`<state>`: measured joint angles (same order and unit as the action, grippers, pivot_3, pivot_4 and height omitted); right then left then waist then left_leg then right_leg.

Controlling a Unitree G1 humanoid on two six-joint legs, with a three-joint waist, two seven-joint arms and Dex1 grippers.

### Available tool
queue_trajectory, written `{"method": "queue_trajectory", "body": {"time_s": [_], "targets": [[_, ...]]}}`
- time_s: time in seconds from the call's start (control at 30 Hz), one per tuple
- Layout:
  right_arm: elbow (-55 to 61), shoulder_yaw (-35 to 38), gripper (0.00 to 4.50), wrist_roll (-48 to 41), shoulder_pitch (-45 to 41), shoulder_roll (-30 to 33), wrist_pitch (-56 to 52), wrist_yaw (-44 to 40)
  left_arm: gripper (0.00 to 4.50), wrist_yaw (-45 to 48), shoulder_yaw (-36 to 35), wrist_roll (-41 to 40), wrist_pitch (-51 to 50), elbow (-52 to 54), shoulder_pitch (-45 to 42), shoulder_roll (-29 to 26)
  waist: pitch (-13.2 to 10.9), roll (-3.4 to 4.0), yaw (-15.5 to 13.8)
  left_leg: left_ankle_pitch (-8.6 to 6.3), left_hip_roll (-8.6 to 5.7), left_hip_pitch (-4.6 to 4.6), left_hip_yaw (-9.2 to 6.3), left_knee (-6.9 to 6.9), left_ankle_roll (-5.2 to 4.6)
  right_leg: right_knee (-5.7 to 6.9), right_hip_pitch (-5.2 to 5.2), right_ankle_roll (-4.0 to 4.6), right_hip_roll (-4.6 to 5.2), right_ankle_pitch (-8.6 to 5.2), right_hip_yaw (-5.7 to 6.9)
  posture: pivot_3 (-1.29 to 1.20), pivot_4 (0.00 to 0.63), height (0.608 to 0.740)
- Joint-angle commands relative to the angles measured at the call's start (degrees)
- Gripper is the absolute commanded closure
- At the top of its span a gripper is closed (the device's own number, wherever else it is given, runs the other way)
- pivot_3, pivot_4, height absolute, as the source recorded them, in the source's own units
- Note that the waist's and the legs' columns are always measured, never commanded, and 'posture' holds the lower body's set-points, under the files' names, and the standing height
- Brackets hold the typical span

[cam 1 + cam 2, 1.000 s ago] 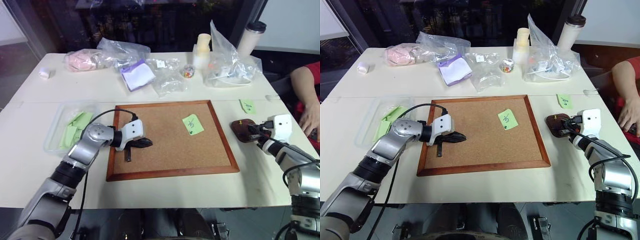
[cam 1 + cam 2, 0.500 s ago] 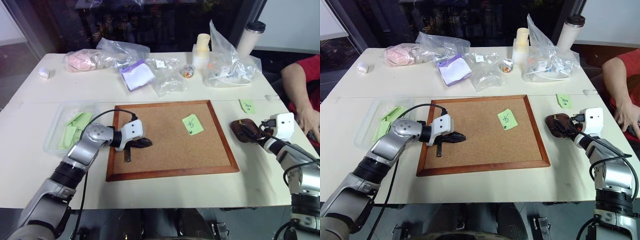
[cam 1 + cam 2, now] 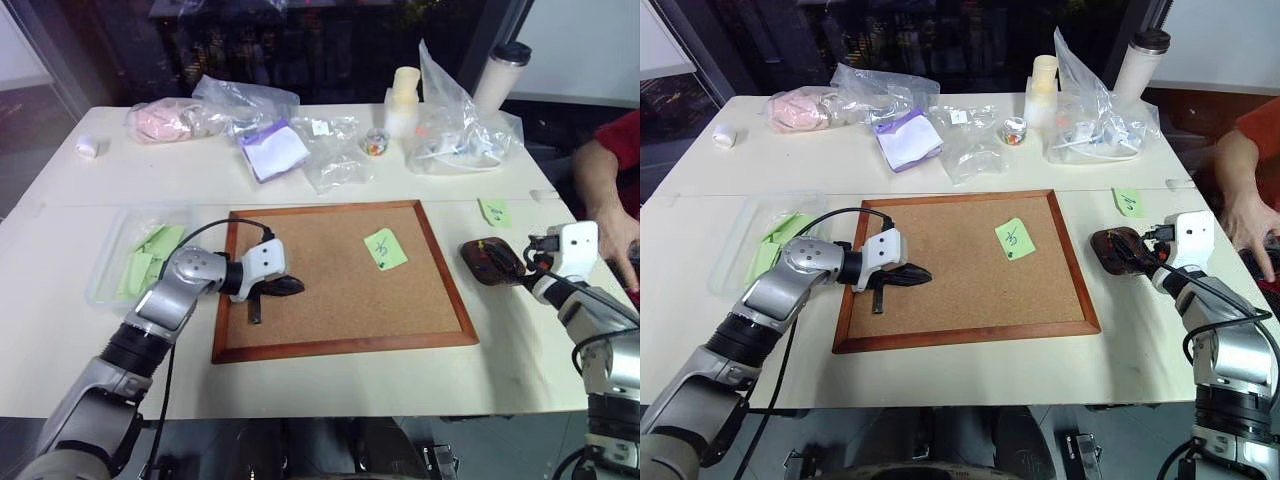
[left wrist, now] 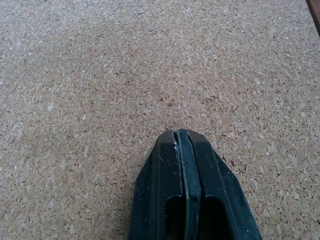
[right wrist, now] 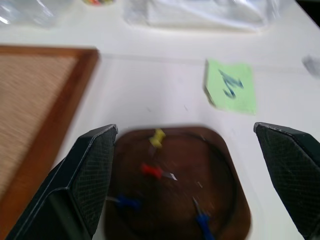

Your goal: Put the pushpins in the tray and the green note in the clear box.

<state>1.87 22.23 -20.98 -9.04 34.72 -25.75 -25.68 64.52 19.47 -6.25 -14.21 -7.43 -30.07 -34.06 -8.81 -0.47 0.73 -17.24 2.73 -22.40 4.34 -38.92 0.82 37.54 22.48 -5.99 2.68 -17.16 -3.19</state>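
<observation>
From my station, nearest me the left gripper [image 3: 292, 286] lies low over the cork board [image 3: 345, 280], its two black fingers pressed flat together with nothing between them; the wrist view shows only bare cork ahead of the tips; the green note [image 3: 385, 248] sits on that same board, well apart from this gripper, off toward the robot's right and a little farther back.

On the right side I see the right gripper [image 3: 1155, 258] reaching in over the tray [image 3: 492, 262] from the tray's right; its fingers [image 5: 82, 185] stand spread wide and hold nothing; in the right wrist view the tray lies between and just past the two fingers, and inside it I count the pushpins [image 5: 150, 170]: one yellow, one red and two blue, all within the rim.

Just beyond the tray a second green slip [image 3: 494, 211] lies on the white table [image 3: 300, 375]; at the table's left edge, beside the board, the clear box [image 3: 110, 275] holds some green slips.

Farther back lie crinkled plastic bags [image 3: 330, 160], a small jar of coloured pins [image 3: 376, 142], and a person's arm [image 3: 608, 185] at the right.
</observation>
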Motion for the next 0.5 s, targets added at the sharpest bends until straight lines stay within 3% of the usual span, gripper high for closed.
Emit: {"method": "queue_trajectory", "body": {"time_s": [0.03,0.27,0.5], "targets": [[8.16,-1.70,0.02,-1.91,-1.91,-0.25,-1.97,-0.16,4.50,-0.53,1.85,3.02,-1.63,-2.52,1.09,-0.05,0.00,0.00,0.02,0.00,0.00,0.00,0.00,0.00,0.00,0.00,0.00,0.00,0.00,0.00,0.00,0.00,0.150,0.734],[16.64,-12.03,0.02,-2.66,-5.33,-4.96,-7.01,0.12,4.50,-0.31,1.43,2.42,-3.56,-0.92,0.65,-0.05,-0.01,-0.02,-0.20,0.00,0.03,-0.06,-0.05,0.01,-0.01,-0.01,0.04,0.03,0.00,-0.02,0.04,0.00,0.150,0.734],[16.76,-20.05,0.02,-0.15,0.30,-9.92,-5.85,0.01,4.50,-1.21,-0.08,1.71,-6.37,3.12,2.98,-1.00,-0.02,-0.03,0.02,-0.08,0.02,-0.21,-0.02,0.04,-0.15,-0.22,0.10,0.01,0.08,0.00,0.06,0.00,0.150,0.734]]}}
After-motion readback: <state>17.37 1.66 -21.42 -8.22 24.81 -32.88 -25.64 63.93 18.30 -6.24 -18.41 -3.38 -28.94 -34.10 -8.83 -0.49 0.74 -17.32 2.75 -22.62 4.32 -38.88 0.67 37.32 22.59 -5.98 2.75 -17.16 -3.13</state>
